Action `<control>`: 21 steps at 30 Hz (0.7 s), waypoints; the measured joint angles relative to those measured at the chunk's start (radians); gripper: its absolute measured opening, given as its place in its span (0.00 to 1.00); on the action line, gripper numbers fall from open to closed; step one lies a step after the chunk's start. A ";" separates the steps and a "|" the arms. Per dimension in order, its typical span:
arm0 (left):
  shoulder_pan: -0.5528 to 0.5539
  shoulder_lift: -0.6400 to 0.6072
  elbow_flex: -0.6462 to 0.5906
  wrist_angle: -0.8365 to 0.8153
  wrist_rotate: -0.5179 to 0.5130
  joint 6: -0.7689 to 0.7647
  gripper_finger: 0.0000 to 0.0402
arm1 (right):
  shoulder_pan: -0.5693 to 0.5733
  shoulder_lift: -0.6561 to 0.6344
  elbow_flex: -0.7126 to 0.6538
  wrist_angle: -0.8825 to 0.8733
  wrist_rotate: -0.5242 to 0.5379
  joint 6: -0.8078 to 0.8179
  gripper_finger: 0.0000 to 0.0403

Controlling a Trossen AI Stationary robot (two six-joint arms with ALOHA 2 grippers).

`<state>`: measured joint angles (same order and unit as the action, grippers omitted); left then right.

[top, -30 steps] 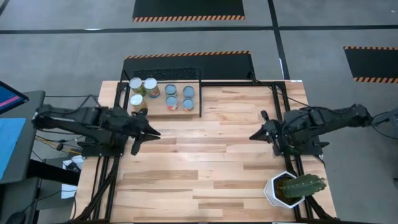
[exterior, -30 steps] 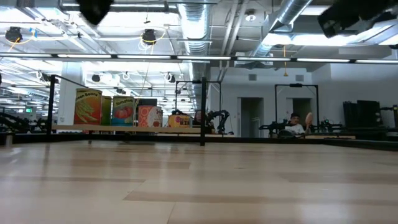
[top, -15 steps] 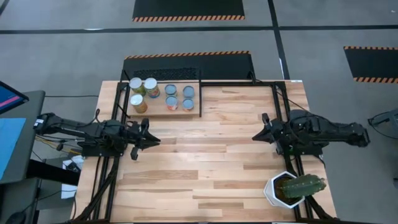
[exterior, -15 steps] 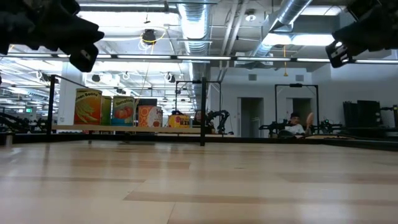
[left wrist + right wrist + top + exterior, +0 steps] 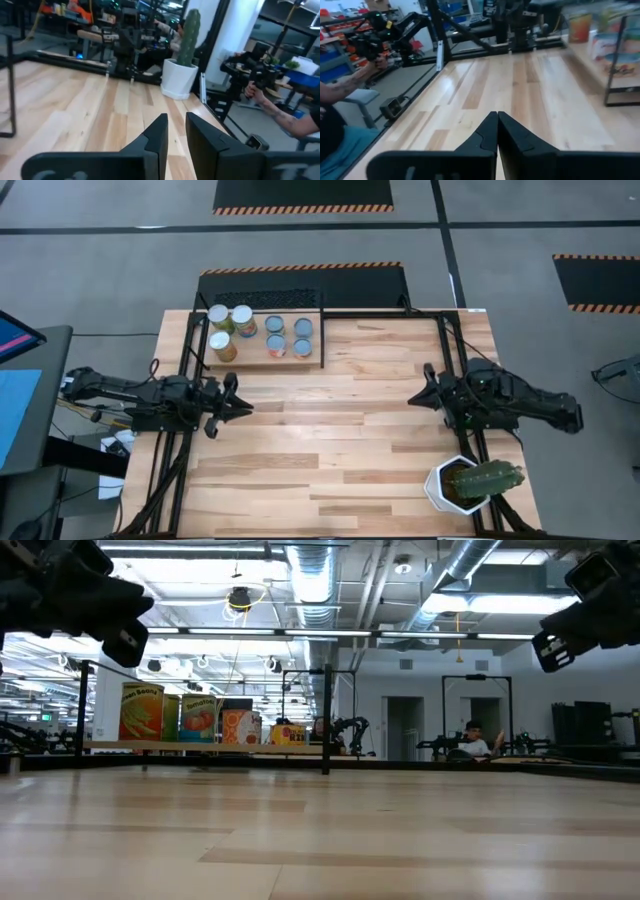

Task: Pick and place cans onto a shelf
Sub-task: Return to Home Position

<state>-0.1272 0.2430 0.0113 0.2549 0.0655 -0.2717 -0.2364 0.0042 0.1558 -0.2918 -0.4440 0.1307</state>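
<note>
Standing cans [image 5: 275,325] — silvery-blue, white-topped.

Grey concrete floor [image 5: 100,270] all round, crossed by dark lines. Black mats [image 5: 303,194] on it, edged with orange-black hazard stripes. Planked light-wood table [image 5: 340,450] on a black frame sits mid-room. A stand with a blue top [image 5: 15,410] is off the table's left side. Looking across: open ceiling, silver ducts [image 5: 310,580], pipes, long strip lights [image 5: 300,632], all bright. White far wall [image 5: 425,690] with doorways [image 5: 400,727]. A person [image 5: 474,743] sits far back among benches and racks of gear.
</note>
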 joint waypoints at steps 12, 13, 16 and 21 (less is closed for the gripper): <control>0.000 -0.010 -0.001 -0.020 -0.106 0.039 0.14 | -0.034 -0.003 -0.027 0.155 0.134 -0.026 0.08; 0.000 -0.010 -0.001 -0.020 -0.106 0.039 0.14 | -0.034 -0.003 -0.052 0.200 0.134 -0.026 0.08; 0.000 -0.010 -0.001 -0.023 -0.106 0.038 0.14 | -0.034 0.000 -0.123 0.296 0.137 -0.021 0.08; 0.000 -0.010 -0.002 -0.031 -0.106 0.030 0.14 | -0.033 0.015 -0.135 0.341 0.140 -0.022 0.08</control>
<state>-0.1272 0.2325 0.0097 0.2239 -0.0410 -0.2422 -0.2699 0.0194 0.0208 0.0495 -0.3038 0.1084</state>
